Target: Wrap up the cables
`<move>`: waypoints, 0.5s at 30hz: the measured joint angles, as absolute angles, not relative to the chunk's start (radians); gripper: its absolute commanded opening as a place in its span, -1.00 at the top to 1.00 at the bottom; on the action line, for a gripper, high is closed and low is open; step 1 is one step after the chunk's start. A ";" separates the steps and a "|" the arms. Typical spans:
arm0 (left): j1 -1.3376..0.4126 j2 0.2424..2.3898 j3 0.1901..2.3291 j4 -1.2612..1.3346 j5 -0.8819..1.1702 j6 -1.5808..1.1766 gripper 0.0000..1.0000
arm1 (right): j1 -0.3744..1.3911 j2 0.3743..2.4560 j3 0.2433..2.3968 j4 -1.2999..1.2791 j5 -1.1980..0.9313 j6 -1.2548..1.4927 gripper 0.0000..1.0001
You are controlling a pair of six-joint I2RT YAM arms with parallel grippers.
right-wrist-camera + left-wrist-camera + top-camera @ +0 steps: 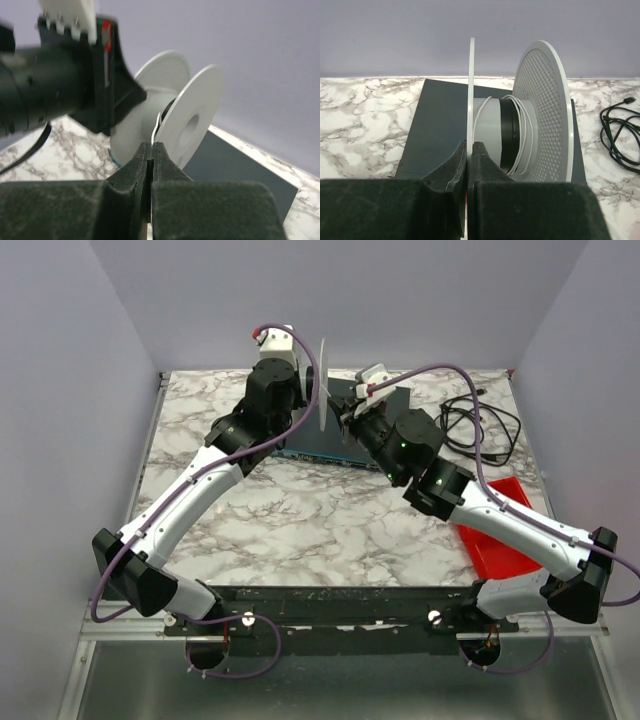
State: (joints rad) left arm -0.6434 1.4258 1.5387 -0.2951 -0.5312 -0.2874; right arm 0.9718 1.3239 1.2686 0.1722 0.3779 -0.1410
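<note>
Two arms meet above the marble table (pixel 300 510) near its 12 o'clock edge, over a dark box (pixel 445 120). A red tray (pixel 495 540) lies at 4 o'clock, a black cord (pixel 465 420) at 2 o'clock. The left gripper (pixel 469 150) is clamped on one flange of an upright white spool (pixel 545 100). The thin white wire (pixel 521 140) is wound round its hub; the right gripper (pixel 151 147), jaws together, pinches a strand of it.

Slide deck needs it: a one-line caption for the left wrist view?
Left end effector clamps the spool by its near flange; thin white wire coils around the hub.
</note>
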 measured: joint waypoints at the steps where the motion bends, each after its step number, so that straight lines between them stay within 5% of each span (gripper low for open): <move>1: -0.647 1.426 1.533 -0.295 -0.530 -0.281 1.00 | 0.965 1.327 1.289 0.166 0.377 -0.147 0.99; 15: -0.709 1.384 1.439 -0.285 -0.462 -0.196 1.00 | 0.766 1.430 1.493 0.093 0.301 -0.153 0.99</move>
State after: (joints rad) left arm -0.7094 1.3838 1.4395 -0.2848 -0.4622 -0.1959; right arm 0.7662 1.4296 1.4933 0.0929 0.3008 -0.1532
